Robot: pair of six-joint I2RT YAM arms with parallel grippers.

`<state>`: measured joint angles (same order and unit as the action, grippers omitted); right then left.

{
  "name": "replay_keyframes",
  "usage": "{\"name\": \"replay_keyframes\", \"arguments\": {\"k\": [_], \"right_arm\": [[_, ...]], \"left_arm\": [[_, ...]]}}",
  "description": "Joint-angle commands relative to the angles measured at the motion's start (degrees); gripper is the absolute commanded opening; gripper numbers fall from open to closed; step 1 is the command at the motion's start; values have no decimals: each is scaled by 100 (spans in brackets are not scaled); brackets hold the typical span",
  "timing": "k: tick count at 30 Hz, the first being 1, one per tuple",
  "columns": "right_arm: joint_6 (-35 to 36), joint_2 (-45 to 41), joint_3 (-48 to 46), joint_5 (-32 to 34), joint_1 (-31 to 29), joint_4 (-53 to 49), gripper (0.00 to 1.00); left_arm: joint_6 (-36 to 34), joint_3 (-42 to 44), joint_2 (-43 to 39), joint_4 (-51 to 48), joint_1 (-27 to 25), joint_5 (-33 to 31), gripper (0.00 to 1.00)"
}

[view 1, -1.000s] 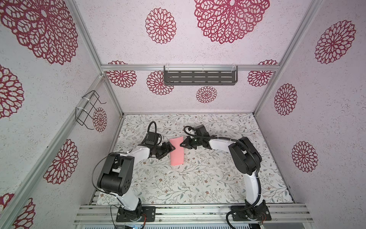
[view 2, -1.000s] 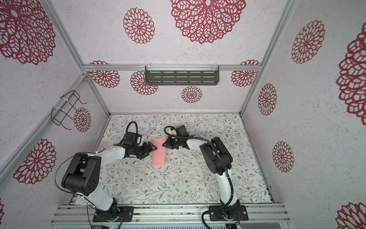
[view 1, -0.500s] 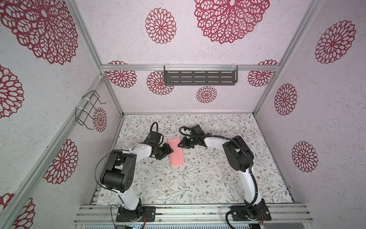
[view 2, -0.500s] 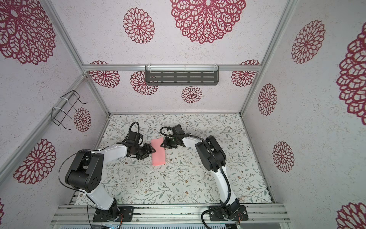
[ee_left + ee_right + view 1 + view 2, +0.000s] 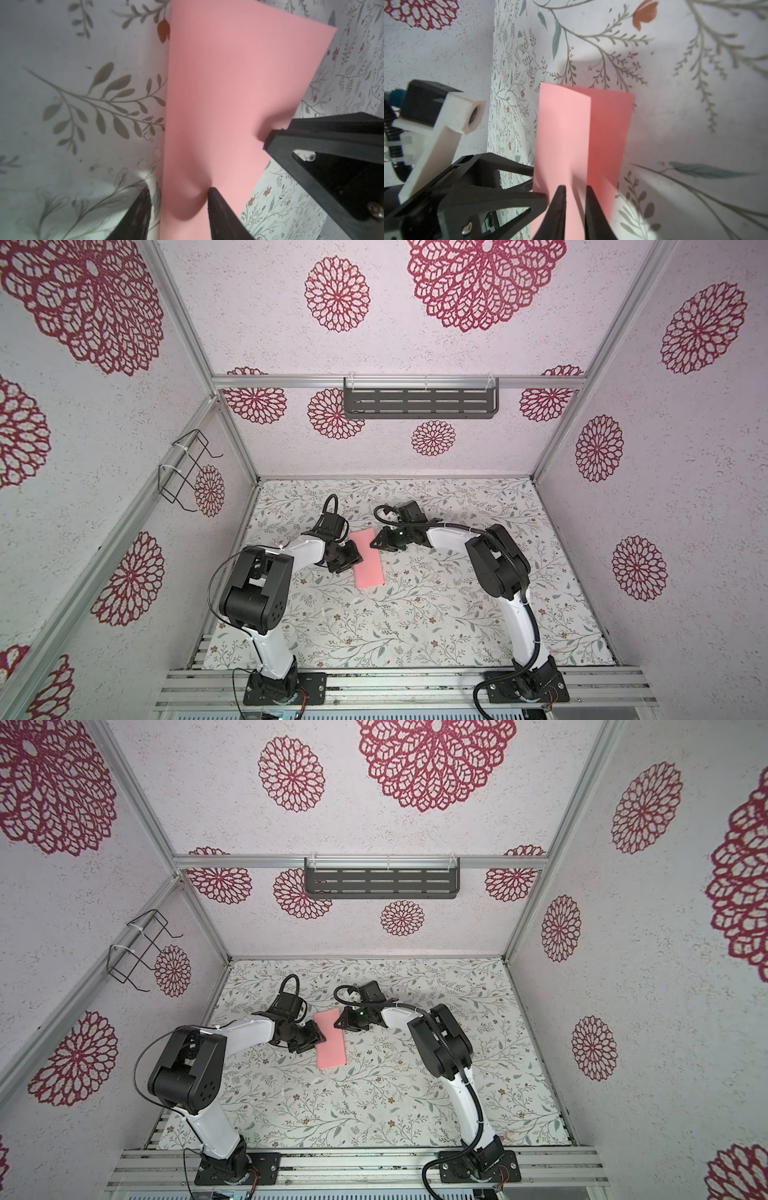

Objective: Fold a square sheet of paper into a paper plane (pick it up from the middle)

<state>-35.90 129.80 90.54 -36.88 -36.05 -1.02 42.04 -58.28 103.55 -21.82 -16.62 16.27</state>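
Salmon-pink and plain, the square sheet of paper (image 5: 368, 558) no longer reads as a square. In both top views it is a long rectangle, doubled over once, lying on the counter (image 5: 415, 614) directly between my two tools. I judge the job to be early. The centre fold is in, but the nose corners and wing folds are all left, and nothing like a dart has taken shape.

The left tool (image 5: 178, 190) has its jaws apart, straddling the long edge nearest it. One finger (image 5: 139, 212) is down on the bare counter. The other (image 5: 218, 207) presses on the paper, which dimples just ahead of that tip.

The right tool (image 5: 575, 187) meets the sheet from the opposite long edge, a little further along than the left tool. Its jaws are only slightly apart, with a raised ripple of paper running up between them. Whether they bite on it I cannot tell.

In the right wrist view the upper layer does not sit flush. It lifts off the lower one ahead of the tool's tips, and a darker strip shows beside it. The crease looks soft to me and wants flattening before any corner fold.
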Motion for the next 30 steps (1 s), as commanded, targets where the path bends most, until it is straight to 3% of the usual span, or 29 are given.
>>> {"name": "replay_keyframes", "arguments": {"k": [1,6,16,30], "right_arm": [[46,-109,147,-135,-7,-13,27],[49,-360,41,79,49,-83,34],[-6,-1384,-943,1132,169,339,57],[-373,-1779,-1956,1659,223,1137,62]], "left_arm": [[32,-58,195,-334,-51,-354,46],[59,-154,307,-534,-95,-539,45],[130,-260,642,-1024,-192,-870,44],[309,-346,1513,-1753,-371,-1268,44]]}}
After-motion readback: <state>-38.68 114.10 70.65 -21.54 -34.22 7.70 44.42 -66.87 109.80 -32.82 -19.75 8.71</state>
